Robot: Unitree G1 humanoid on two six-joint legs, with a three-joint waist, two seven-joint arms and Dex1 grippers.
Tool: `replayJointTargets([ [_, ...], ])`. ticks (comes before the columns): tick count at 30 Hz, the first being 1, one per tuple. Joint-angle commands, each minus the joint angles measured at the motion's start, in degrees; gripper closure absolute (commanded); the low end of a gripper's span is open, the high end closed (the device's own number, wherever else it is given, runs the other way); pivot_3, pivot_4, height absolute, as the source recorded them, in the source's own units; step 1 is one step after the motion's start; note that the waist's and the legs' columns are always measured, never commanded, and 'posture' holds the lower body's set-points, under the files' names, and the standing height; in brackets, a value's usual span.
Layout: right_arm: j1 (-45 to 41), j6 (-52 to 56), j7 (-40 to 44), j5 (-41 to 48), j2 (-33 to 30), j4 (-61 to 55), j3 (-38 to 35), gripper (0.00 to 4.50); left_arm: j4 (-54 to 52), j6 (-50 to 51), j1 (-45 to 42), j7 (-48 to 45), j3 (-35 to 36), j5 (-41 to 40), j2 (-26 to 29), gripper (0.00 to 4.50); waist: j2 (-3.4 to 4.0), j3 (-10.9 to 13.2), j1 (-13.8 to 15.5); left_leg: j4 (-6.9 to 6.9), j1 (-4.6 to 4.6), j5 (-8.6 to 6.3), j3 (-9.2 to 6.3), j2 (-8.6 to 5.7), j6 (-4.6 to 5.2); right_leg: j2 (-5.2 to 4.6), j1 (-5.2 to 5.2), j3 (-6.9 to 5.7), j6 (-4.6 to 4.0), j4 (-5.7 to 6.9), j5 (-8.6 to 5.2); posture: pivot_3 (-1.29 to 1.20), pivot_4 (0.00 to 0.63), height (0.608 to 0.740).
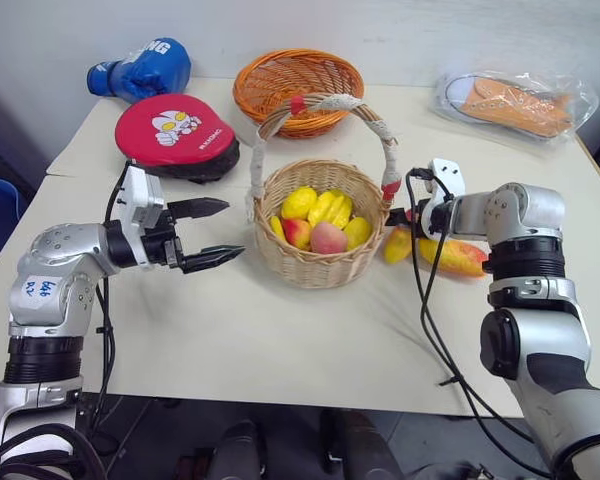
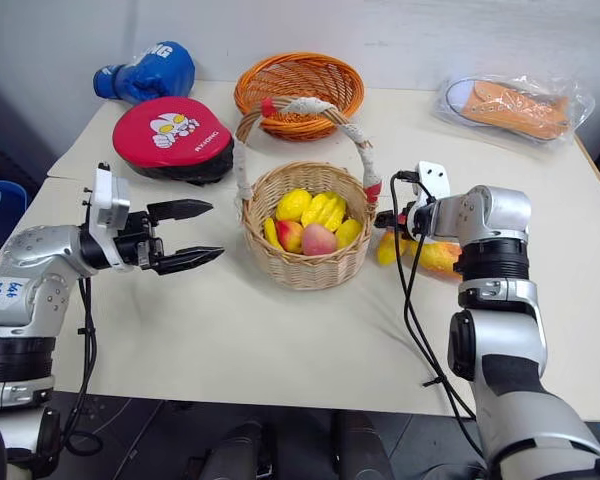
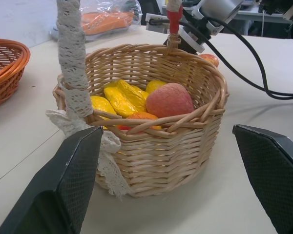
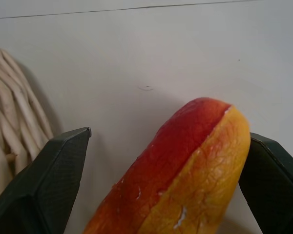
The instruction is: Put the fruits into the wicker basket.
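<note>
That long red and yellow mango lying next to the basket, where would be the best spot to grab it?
Probably across its narrow middle, coming down from above. The mango lies flat on the table beside the wicker basket, so its long sides are free. The open right gripper already has a finger on either side of it.

My open right gripper (image 4: 161,190) straddles the mango (image 4: 185,170), wicker basket (image 4: 10,131) wall close beside one finger. My left gripper (image 1: 208,235) has bare table (image 1: 230,330) up to basket; arched handle (image 1: 325,105) blocks straight-over entry.
</note>
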Motion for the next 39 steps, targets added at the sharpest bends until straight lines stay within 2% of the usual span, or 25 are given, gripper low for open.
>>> replayJointTargets([
  [1, -1.2, 1.2, 1.0, 0.2, 0.8, -0.1, -1.2, 0.19, -2.0, -0.9, 0.0, 0.6, 1.6, -1.2, 0.0, 0.0, 0.0, 0.0, -0.2, 0.0, 0.0, 0.0, 0.0, 0.0, 0.0, 0.0, 0.0, 0.0, 0.0, 0.03, 0.0, 0.0, 0.15, 0.74],
  [4, -1.4, 0.9, 1.2, 0.1, 1.3, 0.5, -2.1, 0.88, -2.1, -0.9, -0.4, 0.8, 1.3, -1.2, -0.2, 0.0, 0.0, 0.0, -0.6, 0.0, 0.0, 0.0, 0.0, 0.0, 0.0, 0.0, 0.0, 0.0, 0.0, 0.04, 0.0, 0.0, 0.15, 0.74],
  [8, -2.0, -1.2, 0.5, 0.4, 1.3, 0.5, -5.1, 2.28, -2.0, -0.7, -0.9, 0.8, 0.9, -1.2, -0.2, 0.0, 0.0, 0.0, -0.9, 0.0, 0.0, 0.01, -0.01, 0.0, -0.01, 0.01, 0.0, 0.0, 0.0, 0.06, 0.0, 0.0, 0.15, 0.74],
  [10, -2.4, -1.7, -0.3, 0.7, 0.9, -0.1, -7.3, 2.69, -1.9, -0.6, -1.0, 0.6, 0.9, -1.3, -0.2, 0.0, 0.01, 0.0, -0.9, -0.01, 0.0, 0.01, 0.0, 0.0, -0.02, 0.01, -0.02, 0.01, 0.0, 0.07, 0.0, 0.0, 0.15, 0.74],
  [14, -3.2, 0.8, -0.1, 4.5, -0.3, -4.7, -14.4, 2.81, -1.9, 1.0, -0.5, -1.4, 0.3, -2.0, 0.7, 0.0, 0.02, 0.0, -0.8, -0.01, -0.02, 0.02, 0.0, -0.01, -0.04, 0.0, -0.02, 0.0, 0.0, 0.07, 0.0, 0.0, 0.15, 0.74],
  [19, -3.2, 9.9, -1.4, 6.7, -4.5, -10.2, -20.6, 2.81, -0.2, 1.9, -2.9, -3.1, 0.6, -2.5, 1.3, 0.0, 0.03, 0.0, -0.5, -0.03, -0.03, 0.02, -0.03, 0.0, -0.04, 0.0, -0.03, -0.01, 0.0, 0.05, 0.0, 0.0, 0.15, 0.74],
  [21, 0.7, 13.9, 4.7, 9.8, -9.8, -17.8, -17.2, 2.81, 0.8, 1.6, -3.6, -4.1, 0.4, -2.1, 1.8, 0.0, 0.03, 0.0, -0.3, -0.05, -0.03, 0.02, -0.02, -0.03, -0.03, -0.01, -0.03, 0.0, 0.0, 0.0, 0.0, 0.0, 0.15, 0.74],
  [25, 9.7, 20.9, 18.3, 22.9, -18.6, -35.3, -12.8, 2.81, 1.6, 1.7, -4.1, -5.4, 0.4, -1.8, 3.0, 0.0, 0.05, 0.0, 0.7, -0.11, -0.07, -0.02, -0.04, -0.04, 0.04, 0.04, -0.03, -0.01, 0.01, -0.13, 0.0, 0.0, 0.15, 0.74],
  [28, 15.0, 21.3, 23.5, 35.2, -20.0, -45.2, -13.6, 2.81, 1.3, 2.2, -3.7, -5.8, 0.6, -2.1, 3.8, 0.0, 0.05, 0.0, 0.2, -0.12, -0.03, -0.07, 0.04, 0.01, 0.1, 0.1, -0.03, 0.06, 0.03, -0.22, 0.01, 0.0, 0.15, 0.74],
  [30, 16.5, 21.3, 21.4, 40.6, -15.9, -49.6, -14.9, 2.81, 0.8, 2.7, -3.1, -5.7, 0.8, -2.2, 4.1, 0.0, 0.05, 0.0, -0.1, -0.08, 0.05, -0.15, 0.06, 0.02, 0.25, 0.11, -0.02, 0.1, 0.03, -0.25, 0.01, 0.0, 0.15, 0.74],
  [33, 16.8, 18.7, 13.5, 41.4, -2.9, -57.5, -13.1, 2.81, 0.4, 2.9, -3.1, -5.1, 0.7, -2.0, 4.1, 0.0, 0.01, 0.0, -0.7, -0.06, 0.14, -0.09, 0.05, 0.12, 0.23, 0.15, 0.0, 0.1, -0.08, -0.16, 0.11, 0.0, 0.15, 0.74],
  [36, 17.5, 9.9, 6.0, 34.0, 6.1, -63.1, -5.6, 2.81, 0.0, 3.5, -3.7, -4.5, 0.8, -2.3, 4.0, 0.0, 0.04, 0.0, -0.8, -0.06, 0.11, 0.02, 0.0, 0.13, 0.12, 0.15, -0.06, 0.08, -0.11, -0.03, 0.13, 0.0, 0.15, 0.74],
  [39, 17.6, 2.4, 2.8, 27.0, 9.5, -63.9, 1.7, 2.81, -1.2, 4.2, -3.2, -4.2, 1.1, -2.8, 4.2, 0.0, 0.03, 0.0, -0.6, -0.07, -0.03, 0.18, -0.05, 0.07, -0.15, 0.12, -0.11, 0.04, -0.11, 0.07, 0.13, 0.0, 0.15, 0.74],
])
